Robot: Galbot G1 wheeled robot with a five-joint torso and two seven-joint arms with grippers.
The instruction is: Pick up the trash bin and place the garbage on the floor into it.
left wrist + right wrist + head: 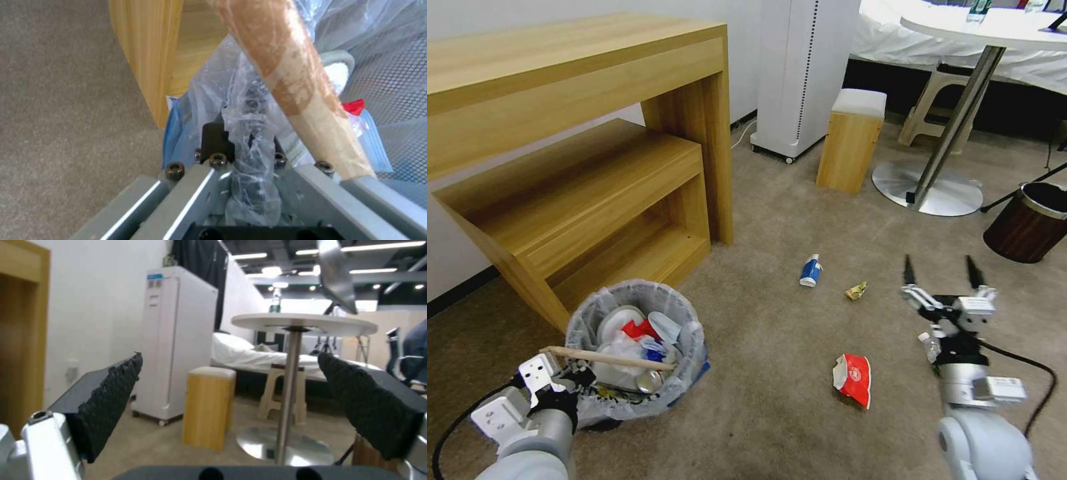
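The trash bin [688,347], round, dark and lined with a translucent bag, stands on the beige carpet floor [760,427] at the lower left. It holds white items, red scraps, a can and a wooden stick [607,358] lying across its mouth. My left gripper [579,379] is shut on the bin's near rim; in the left wrist view its jaws pinch the bag-covered rim [249,110] beside the stick [293,83]. My right gripper [942,273] hovers open and empty at the right. Garbage on the floor: a small blue-and-white bottle [810,270], a crumpled wrapper [856,290] and a flattened red packet [854,379].
A wooden desk with a lower shelf [594,147] stands just behind the bin. Farther back are a white tower appliance [804,67], a wooden stool [850,140], a round table's metal base [927,187] and a brown bin [1027,223] at the right edge.
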